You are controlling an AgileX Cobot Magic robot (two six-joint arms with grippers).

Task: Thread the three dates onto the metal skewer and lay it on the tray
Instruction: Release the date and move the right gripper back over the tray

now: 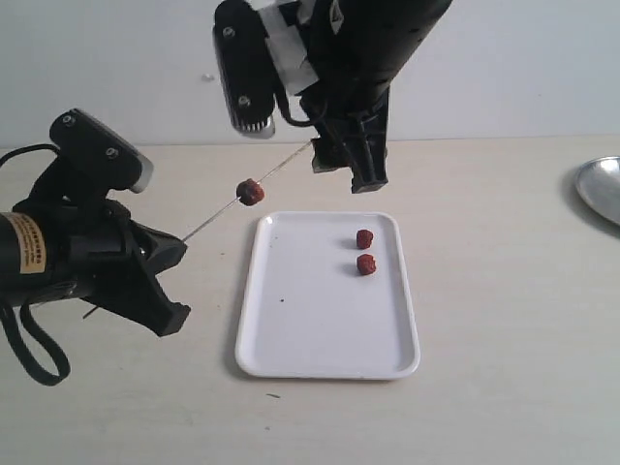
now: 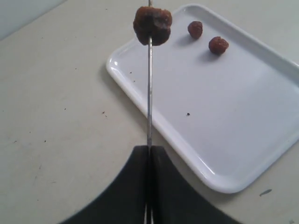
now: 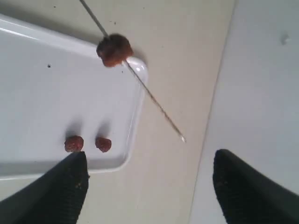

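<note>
You have one printed label to look at: a yellow sticker (image 1: 30, 242) on the body of the left arm (image 1: 77, 263), carrying a few lines of dark characters. They are too small and blurred for you to read. The white patch (image 1: 288, 46) on the right arm (image 1: 387, 39) shows you no legible marking. Neither wrist view gives you anything readable.

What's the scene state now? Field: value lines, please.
left gripper: jaws shut on one end of the metal skewer
right gripper: jaws open, empty, close to the skewer's free tip
skewer pose: tilted, held in the air
threaded date: one, about mid-rod
loose dates: two, close together on the tray
progress: one of three threaded
</note>
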